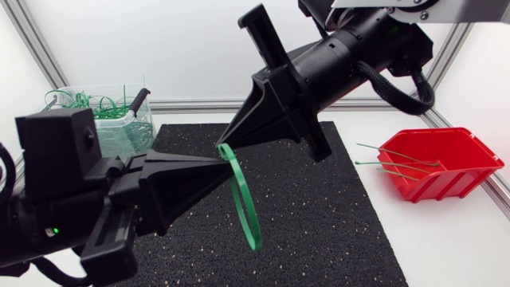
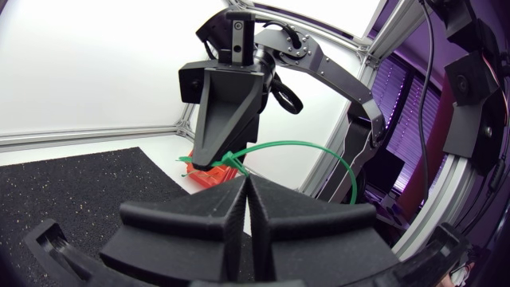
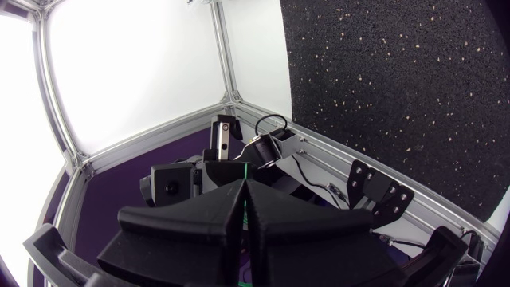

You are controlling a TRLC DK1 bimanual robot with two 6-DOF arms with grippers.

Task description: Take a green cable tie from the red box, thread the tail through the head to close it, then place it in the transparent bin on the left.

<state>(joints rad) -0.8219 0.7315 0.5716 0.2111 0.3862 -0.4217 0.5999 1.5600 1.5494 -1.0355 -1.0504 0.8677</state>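
Note:
A green cable tie [image 1: 245, 209] forms a closed loop hanging above the black mat. My left gripper [image 1: 222, 165] is shut on its upper end from the left. My right gripper [image 1: 224, 144] is shut on the same end from above, and the two tips almost touch. In the left wrist view the loop [image 2: 335, 159] arcs away ahead of my shut left gripper [image 2: 247, 180], with the right gripper [image 2: 210, 163] pinching it just beyond. The right wrist view shows a sliver of green tie [image 3: 245, 169] at its shut gripper [image 3: 245, 182]. The red box [image 1: 446, 158] holds loose ties [image 1: 397, 164]. The transparent bin [image 1: 139, 131] stands at the back left.
The black mat [image 1: 335, 215] covers the table's middle. The bin holds several closed green ties [image 1: 100, 108]. White table surface [image 1: 446, 247] lies to the right of the mat, in front of the red box. An aluminium frame rail [image 1: 195, 105] runs along the back.

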